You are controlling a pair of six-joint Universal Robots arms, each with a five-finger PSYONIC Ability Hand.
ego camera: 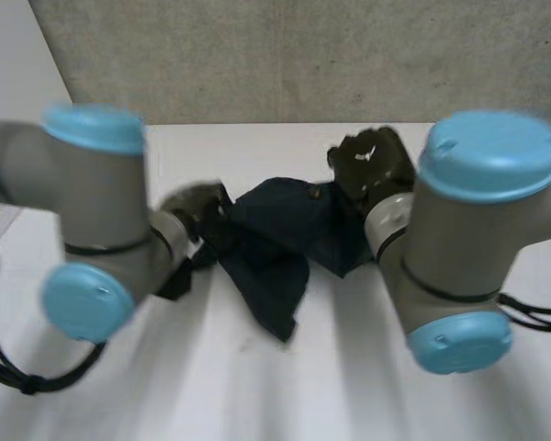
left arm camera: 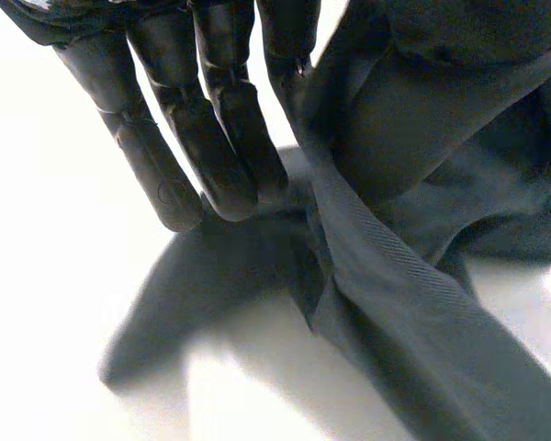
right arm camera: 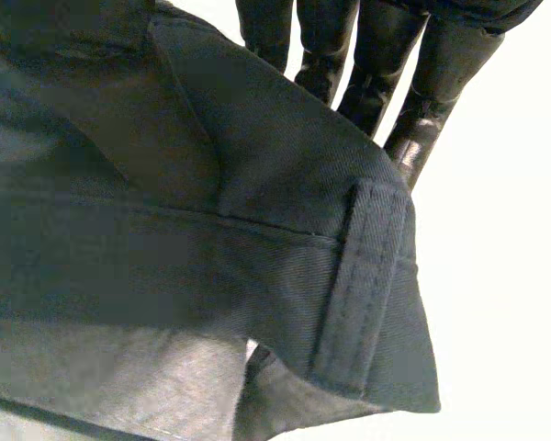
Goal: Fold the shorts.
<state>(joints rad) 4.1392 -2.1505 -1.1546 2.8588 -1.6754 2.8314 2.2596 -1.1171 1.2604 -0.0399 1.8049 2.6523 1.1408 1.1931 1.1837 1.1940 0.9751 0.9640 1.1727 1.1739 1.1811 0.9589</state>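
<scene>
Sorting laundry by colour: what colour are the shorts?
The shorts are plain dark navy, clearest in the head view.

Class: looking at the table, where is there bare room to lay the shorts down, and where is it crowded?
Bare table lies nearer the robot than the shorts, and a thinner strip runs between the shorts and the wall. It is crowded mid-table, where the left hand and right hand hold the shorts.
</scene>
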